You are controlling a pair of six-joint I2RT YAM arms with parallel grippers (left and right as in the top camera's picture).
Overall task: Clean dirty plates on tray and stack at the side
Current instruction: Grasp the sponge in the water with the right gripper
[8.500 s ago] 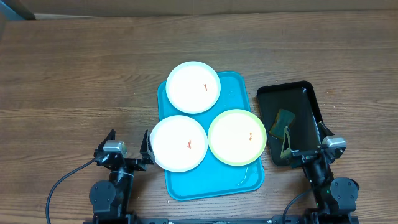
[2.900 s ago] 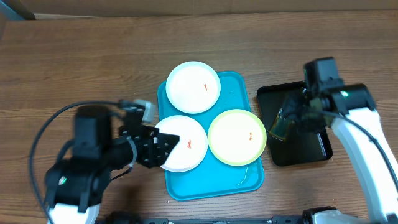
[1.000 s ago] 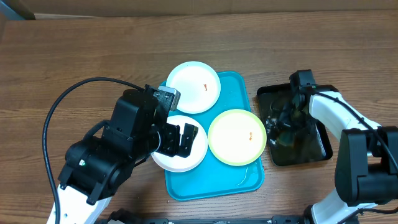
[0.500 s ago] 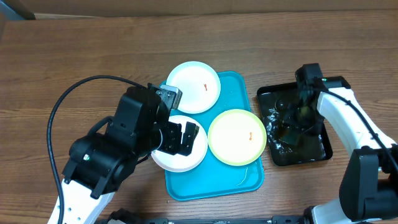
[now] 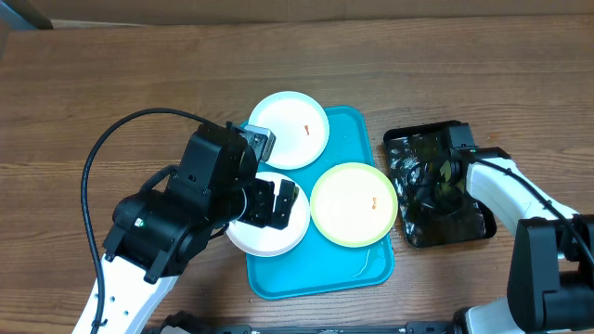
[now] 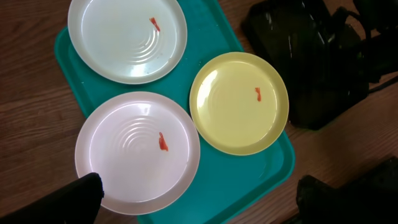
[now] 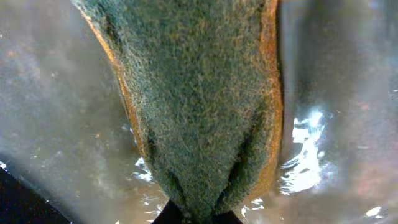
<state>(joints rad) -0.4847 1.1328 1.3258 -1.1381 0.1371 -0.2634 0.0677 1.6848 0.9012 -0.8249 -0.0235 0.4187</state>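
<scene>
Three plates lie on the blue tray (image 5: pixel 320 267): a white one (image 5: pixel 290 130) at the back, a white one (image 5: pixel 290 232) at the front left and a yellow-green one (image 5: pixel 354 204) at the right. Each carries a small red or orange smear. My left gripper (image 5: pixel 275 202) hovers open above the front-left plate (image 6: pixel 137 152), its dark fingertips (image 6: pixel 81 194) spread wide. The wrist view also shows the back plate (image 6: pixel 127 37), the yellowish plate (image 6: pixel 239 102) and the tray (image 6: pixel 249 180). My right gripper (image 5: pixel 429 181) is down in the black tray, shut on a green-and-orange sponge (image 7: pixel 199 99).
The black glossy tray (image 5: pixel 464 230) stands right of the blue tray and holds water (image 7: pixel 56 124) that glints around the sponge. Bare wooden tabletop (image 5: pixel 111 93) stretches left and behind. The left arm's black cable (image 5: pixel 102 158) loops over the table's left side.
My right gripper came down into the black tray and shut on the sponge. The left arm rose and moved sideways, staying open over the front-left plate.
</scene>
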